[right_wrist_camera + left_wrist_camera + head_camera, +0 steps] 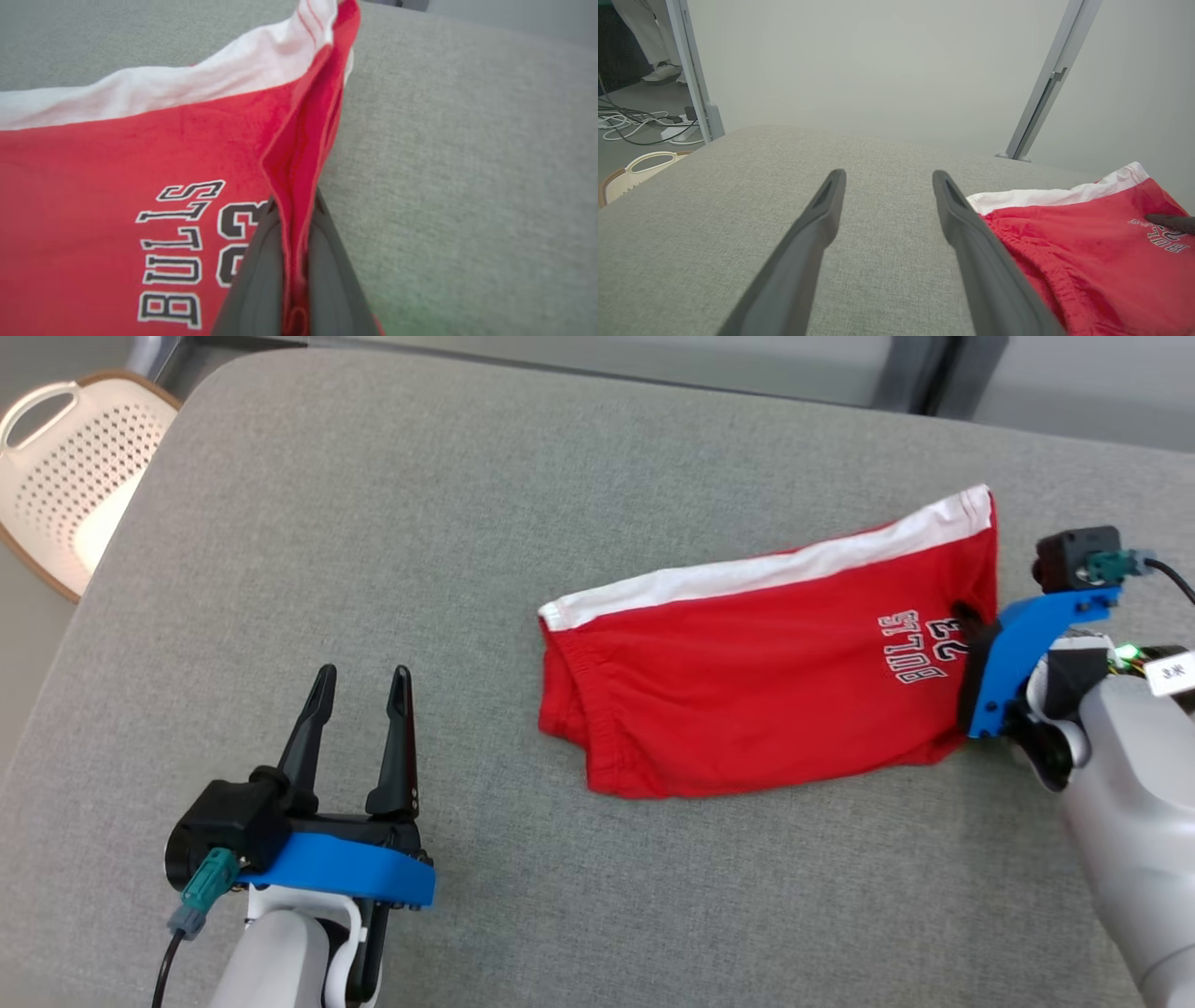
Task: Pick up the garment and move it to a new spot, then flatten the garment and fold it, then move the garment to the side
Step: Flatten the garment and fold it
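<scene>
The garment [756, 672] is a pair of red shorts with a white side stripe and "BULLS 23" lettering, lying folded on the grey cushion. My right gripper [971, 625] is at its right edge, shut on a pinched ridge of red cloth [299, 186] that stands up between the two dark fingers [261, 280]. My left gripper [359, 695] stands open at the lower left, well clear of the shorts, nothing between its fingers [817, 219]. In the left wrist view the garment [1087, 252] lies to the right, with a dark fingertip [1171, 223] of the right gripper on it.
The grey cushioned surface [373, 523] extends widely left of and in front of the shorts. A cream perforated basket [65, 476] sits off the far left corner. Metal frame posts [696, 74] and floor cables [640, 123] lie beyond the far edge.
</scene>
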